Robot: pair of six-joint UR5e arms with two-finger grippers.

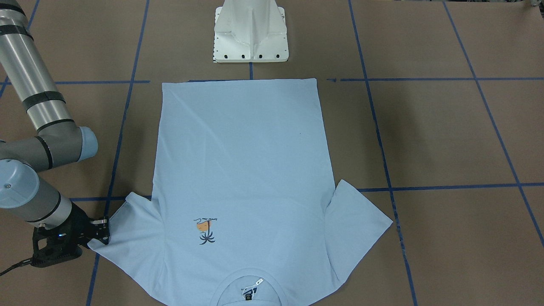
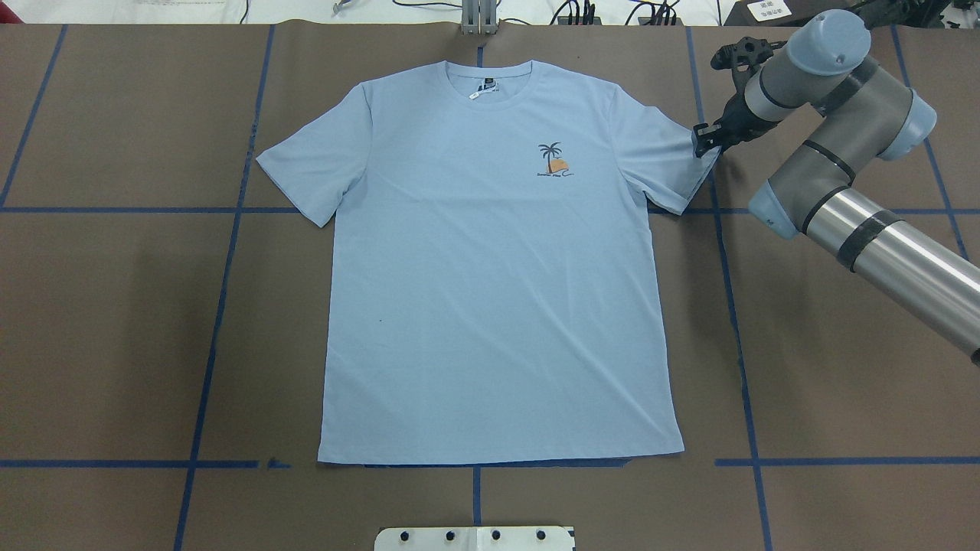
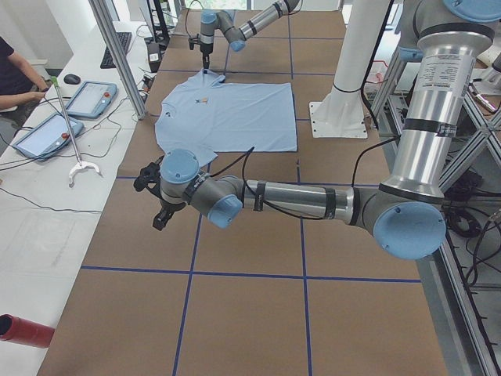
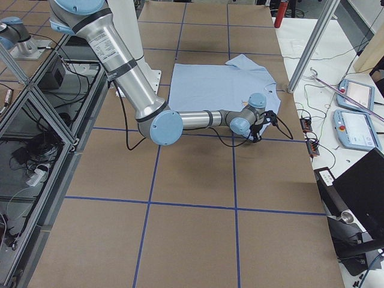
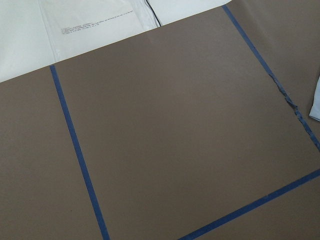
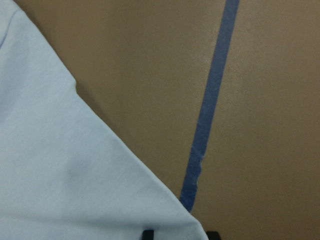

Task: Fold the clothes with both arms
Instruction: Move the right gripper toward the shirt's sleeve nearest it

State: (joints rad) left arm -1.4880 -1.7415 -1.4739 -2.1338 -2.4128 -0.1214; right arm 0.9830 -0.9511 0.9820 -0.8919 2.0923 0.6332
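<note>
**Right claw**: It sits low at the outer corner of the T-shirt's right sleeve. In the right wrist view, its two dark fingertips stand a little apart. One is over the fabric and the other over the bare table, with the sleeve corner in the gap between them. The jaws are not pressed together. A blue tape line runs on the table just outboard of this claw.

**Left claw**: It shows only in the exterior left view, hanging above bare table beside the shirt's near sleeve and not touching it. Whether its fingers are apart or together cannot be told. In its wrist view, a sliver of the shirt's edge appears at the right border, and the rest is brown table, tape lines and a white surface along the top.

**T-shirt**: It is light blue and lies flat and face up, spread inward from the right claw across the middle of the table.
- The collar is at the far side from the robot.
- The hem lies near the white pedestal base.
- The palm-tree print is on the chest, between the collar and the right claw's sleeve.
- Both sleeves are spread outward.
</note>
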